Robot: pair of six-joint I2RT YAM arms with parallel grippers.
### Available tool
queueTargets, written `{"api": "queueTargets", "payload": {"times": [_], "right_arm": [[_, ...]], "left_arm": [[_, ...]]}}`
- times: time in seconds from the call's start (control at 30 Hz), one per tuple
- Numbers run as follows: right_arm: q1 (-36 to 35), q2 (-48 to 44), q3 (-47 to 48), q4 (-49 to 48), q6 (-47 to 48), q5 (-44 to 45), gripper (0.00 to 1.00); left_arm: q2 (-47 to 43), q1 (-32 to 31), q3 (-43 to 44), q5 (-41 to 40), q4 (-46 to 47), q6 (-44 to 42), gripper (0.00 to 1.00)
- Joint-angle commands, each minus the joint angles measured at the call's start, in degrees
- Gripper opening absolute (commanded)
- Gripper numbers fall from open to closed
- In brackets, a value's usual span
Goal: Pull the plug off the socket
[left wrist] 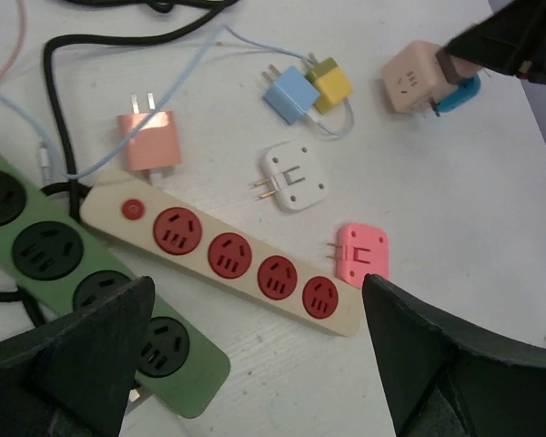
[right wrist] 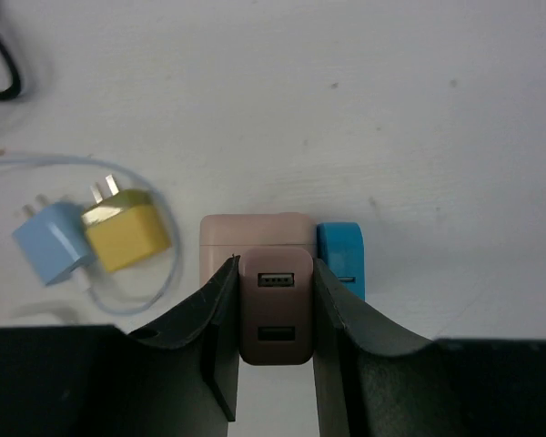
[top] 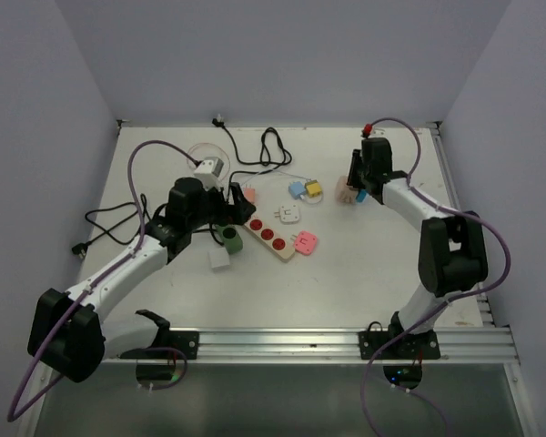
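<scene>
— Plug point(right wrist: 275, 314), where does it sit?
— In the socket point(right wrist: 257, 235), a pinkish-beige cube at the far right of the table point(top: 373, 264). The right hand point(right wrist: 273, 291) pinches it, one finger flat on each side.
— Anything crowding it?
— A blue block point(right wrist: 341, 264) touches the socket's side, just beside one finger. What it is I cannot tell; that finger covers half of it.
— Further out?
— A blue charger point(right wrist: 47, 253) and a yellow charger point(right wrist: 127, 235) lie touching, with a pale cable point(right wrist: 155, 291) looped round them. They are near the socket but apart from it.
— And the left hand point(left wrist: 255, 291)?
— Spread wide above a cream strip point(left wrist: 227, 259), gripping nothing. A green strip point(left wrist: 73, 273) lies against the cream one.
— What is hidden?
— The plug's pins and its join with the socket. The green strip runs off the picture, and a finger covers part of its side.
— Counts?
— One plug with two USB ports. One socket. Two strips: four red outlets on the cream one, four showing on the green. Two flat adapters, a white adapter point(left wrist: 291, 176) and a pink adapter point(left wrist: 362, 255), both beside the cream strip. Three chargers, counting a copper charger point(left wrist: 150, 141) at the strip's switch end.
</scene>
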State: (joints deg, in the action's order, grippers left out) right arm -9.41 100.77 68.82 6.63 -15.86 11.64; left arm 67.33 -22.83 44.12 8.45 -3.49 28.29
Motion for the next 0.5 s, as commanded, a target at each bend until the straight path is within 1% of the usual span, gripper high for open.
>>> {"api": "queueTargets", "payload": {"times": [0.0,0.03,0.07,0.13,0.17,0.23,0.3,0.47], "right_arm": [[-5.0,-9.8,-2.3,-0.7,2.0,-8.7,0.00],[-6.0,-11.5,-2.8,-0.3,2.6,-9.5,0.00],[-7.8,-13.9,-3.4,0.9,3.3,-11.4,0.00],[-9.3,-16.5,-3.9,2.2,3.8,-15.0,0.00],[-10.9,-17.4,-4.0,3.5,4.3,-18.5,0.00],[-12.6,-20.5,-4.6,4.3,4.6,-21.6,0.00],[-15.3,-23.1,-5.4,4.8,4.9,-24.5,0.00],[-19.9,-25.9,-6.2,6.1,4.8,-28.2,0.00]], "left_arm": [[-1.2,-5.3,-1.7,2.5,8.3,-6.6,1.00],[-1.3,-7.2,-2.2,2.6,9.0,-7.0,1.00],[-1.7,-8.1,-2.7,2.6,10.9,-7.5,1.00],[-2.2,-9.8,-4.7,2.0,12.9,-9.5,1.00],[-2.6,-11.8,-5.3,0.5,14.3,-10.4,0.99],[-2.7,-14.8,-6.1,-1.1,15.0,-12.8,0.99],[-2.8,-16.4,-6.1,-3.8,15.2,-14.3,1.00],[-4.3,-20.9,-7.2,-8.2,18.5,-16.8,1.00]]}}
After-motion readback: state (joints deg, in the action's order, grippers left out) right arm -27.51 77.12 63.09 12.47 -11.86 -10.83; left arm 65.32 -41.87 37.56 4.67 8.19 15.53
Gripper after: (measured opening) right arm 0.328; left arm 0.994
